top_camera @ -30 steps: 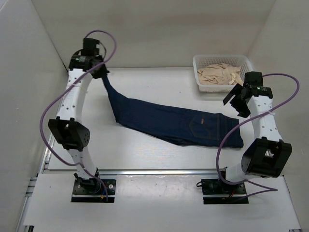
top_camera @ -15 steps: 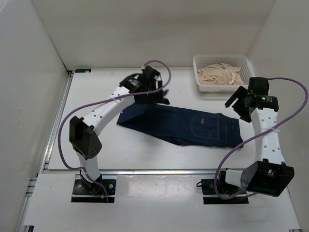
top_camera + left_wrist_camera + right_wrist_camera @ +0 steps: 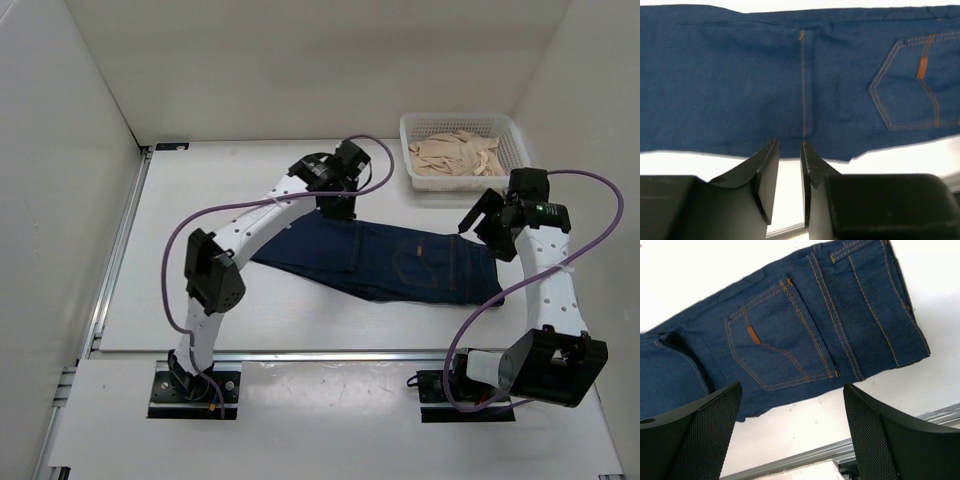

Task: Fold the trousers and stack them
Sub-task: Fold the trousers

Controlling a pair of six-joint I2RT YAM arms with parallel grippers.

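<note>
The trousers [image 3: 400, 262] lie folded across the middle of the table, waistband end to the right. My left gripper [image 3: 338, 208] hovers over their far edge. In the left wrist view its jaws [image 3: 789, 147] stand a narrow gap apart with only white table between them, just off a long edge of the trousers [image 3: 740, 90]. My right gripper [image 3: 480, 222] hangs above the waistband end, wide open and empty. The right wrist view has the back pocket and tan label [image 3: 754, 334] of the trousers [image 3: 790, 340] beyond the spread fingers [image 3: 792, 387].
A white basket [image 3: 440, 186] with crumpled beige cloth [image 3: 455, 155] stands at the back right, close to the right arm. A metal rail [image 3: 300, 352] runs along the table's near edge. White walls close in the left, back and right sides.
The left arm swung from the far left corner toward the middle, carrying the trouser leg over onto the rest, and let it go. The trousers now lie shorter. The right arm shifted slightly.
</note>
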